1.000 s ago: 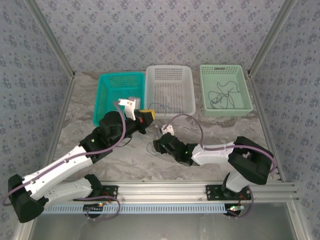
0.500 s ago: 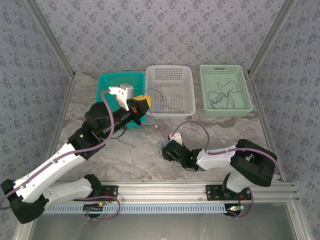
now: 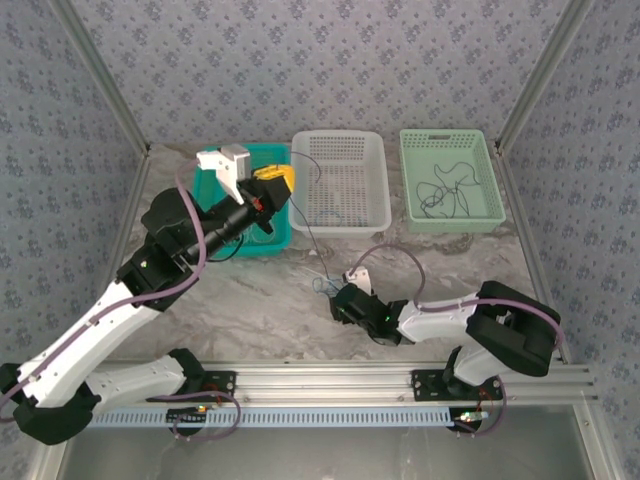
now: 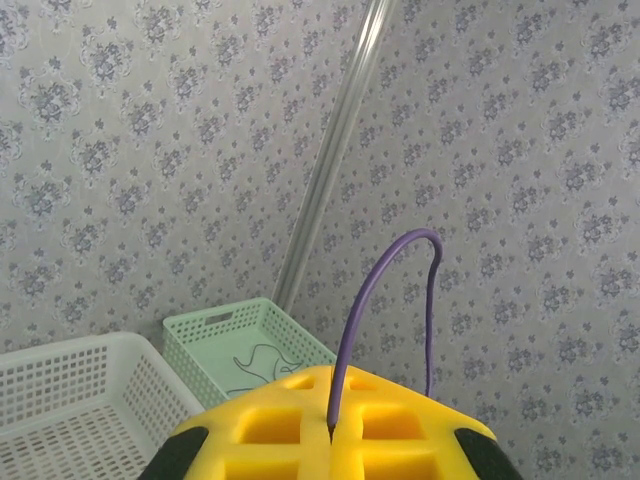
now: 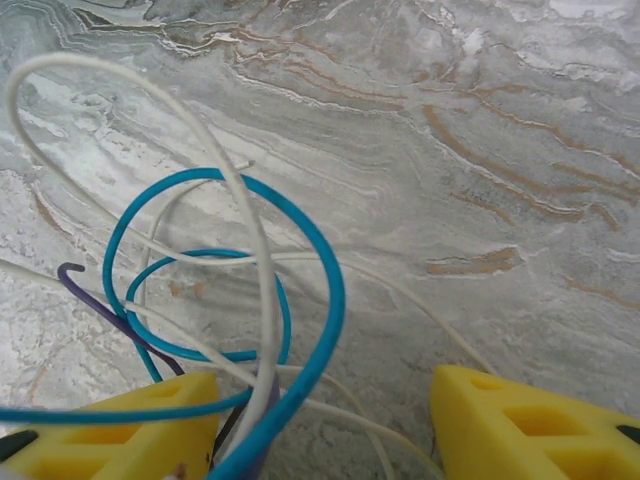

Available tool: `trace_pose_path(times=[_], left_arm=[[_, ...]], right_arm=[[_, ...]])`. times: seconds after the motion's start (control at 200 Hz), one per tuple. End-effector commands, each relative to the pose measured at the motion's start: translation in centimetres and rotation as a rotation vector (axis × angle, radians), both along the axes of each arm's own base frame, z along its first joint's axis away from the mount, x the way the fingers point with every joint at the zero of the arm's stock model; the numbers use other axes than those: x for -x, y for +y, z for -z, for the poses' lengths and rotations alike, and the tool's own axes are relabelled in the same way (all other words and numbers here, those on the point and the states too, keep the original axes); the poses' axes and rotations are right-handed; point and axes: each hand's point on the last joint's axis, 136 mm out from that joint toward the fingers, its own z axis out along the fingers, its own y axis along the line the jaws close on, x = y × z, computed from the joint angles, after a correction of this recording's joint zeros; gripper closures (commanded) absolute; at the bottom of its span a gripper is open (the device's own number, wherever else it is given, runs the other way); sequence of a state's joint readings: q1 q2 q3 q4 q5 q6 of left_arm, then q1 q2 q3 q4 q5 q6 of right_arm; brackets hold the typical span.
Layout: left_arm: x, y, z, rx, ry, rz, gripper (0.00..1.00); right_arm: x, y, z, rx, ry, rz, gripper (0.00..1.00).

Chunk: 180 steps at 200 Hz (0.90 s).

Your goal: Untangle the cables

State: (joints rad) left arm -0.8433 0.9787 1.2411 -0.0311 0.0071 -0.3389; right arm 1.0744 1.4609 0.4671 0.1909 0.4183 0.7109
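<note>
Left gripper [image 4: 330,425] pinches purple cable [image 4: 358,305]; right gripper [image 5: 320,400] agape — at tangle [image 5: 336,285].

Soft, even light falls from above, bright without glare, and the arms throw only faint, diffuse shadows on the marble counter [image 3: 270,300]. The overhead view is sharp throughout. In the left wrist view the wallpaper is crisp while the yellow fingers [image 4: 270,425] look slightly soft, and in the right wrist view the cables [image 5: 338,295] blur nearest the lens.
</note>
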Motion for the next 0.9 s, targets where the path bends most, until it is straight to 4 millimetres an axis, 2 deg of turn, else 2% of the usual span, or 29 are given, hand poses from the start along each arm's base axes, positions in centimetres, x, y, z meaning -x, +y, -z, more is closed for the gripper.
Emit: trace_pose_path(times=[0.0, 0.155, 0.32, 0.405, 0.465, 0.515, 0.635, 0.79, 0.894], left_arm=[[1.0, 2.3, -3.8, 0.036, -0.107, -0.048, 1.0], [2.0, 4.8, -6.1, 0.025, -0.174, -0.109, 1.0], [2.0, 5.9, -6.9, -0.011, -0.199, -0.161, 1.0], [1.8, 6.4, -7.1, -0.018, -0.208, -0.185, 1.0], [1.7, 6.6, -7.3, -0.009, -0.21, -0.193, 1.0], [1.7, 6.2, -7.3, 0.004, -0.208, -0.172, 1.0], [1.3, 4.8, -6.6, 0.017, -0.179, -0.118, 1.0], [0.9, 3.5, -6.1, 0.044, -0.156, -0.071, 1.0], [0.6, 2.6, -5.9, 0.049, -0.14, -0.043, 1.0]], right_arm=[[1.1, -3.4, 1.9, 0.111, 0.045, 0.072, 0.43], [1.7, -5.4, 2.7, 0.101, 0.061, 0.124, 0.5], [1.9, -7.2, 2.1, 0.073, 0.042, 0.172, 0.5], [2.0, -7.8, 1.7, 0.069, 0.035, 0.168, 0.48], [2.1, -8.0, 1.3, 0.073, 0.033, 0.153, 0.4], [2.2, -8.1, 1.0, 0.083, 0.031, 0.138, 0.33], [2.5, -8.0, 0.4, 0.09, 0.024, 0.095, 0.23], [2.6, -8.5, -0.3, 0.097, 0.01, 0.093, 0.21], [2.7, -7.9, -2.2, 0.073, -0.038, 0.052, 0.19]])
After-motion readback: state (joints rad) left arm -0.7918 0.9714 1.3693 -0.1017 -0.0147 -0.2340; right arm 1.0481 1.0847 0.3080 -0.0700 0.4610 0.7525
